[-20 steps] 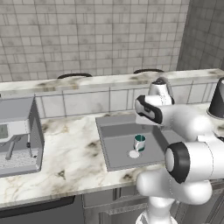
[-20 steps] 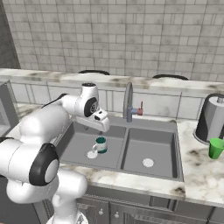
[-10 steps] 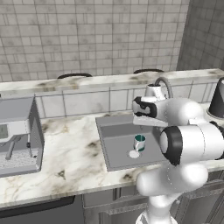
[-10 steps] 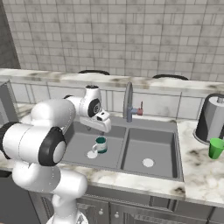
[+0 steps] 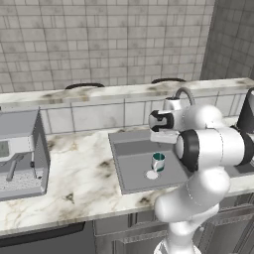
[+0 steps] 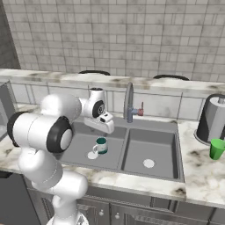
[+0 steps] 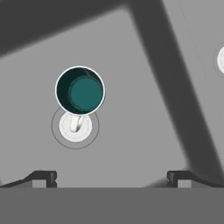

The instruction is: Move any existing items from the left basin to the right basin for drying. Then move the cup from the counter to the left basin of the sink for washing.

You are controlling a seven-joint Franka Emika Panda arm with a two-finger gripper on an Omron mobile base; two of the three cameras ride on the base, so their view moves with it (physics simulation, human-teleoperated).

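A small teal cup (image 5: 158,161) (image 6: 101,145) stands upright in the left basin (image 6: 83,143) of the grey sink, just beside its pale drain (image 6: 92,154). My gripper (image 6: 104,128) (image 5: 167,140) hangs open above that basin, a little over the cup and touching nothing. In the hand view the teal cup (image 7: 80,90) lies up and left of the open gripper (image 7: 113,177), next to the drain (image 7: 75,126). The right basin (image 6: 151,149) holds nothing but its drain. A green cup (image 6: 216,148) stands on the marble counter (image 6: 206,176) at the far right.
A curved grey tap (image 6: 128,102) rises behind the divider between the basins. A paper towel roll stands behind the green cup. A coffee machine (image 5: 20,154) occupies the counter at the far left. My own elbow (image 5: 208,149) bulks over the sink's right side.
The hand has come slightly lower and nearer the teal cup, and the arm's elbow has swung in over the sink. The jaws stay open; both cups have not moved.
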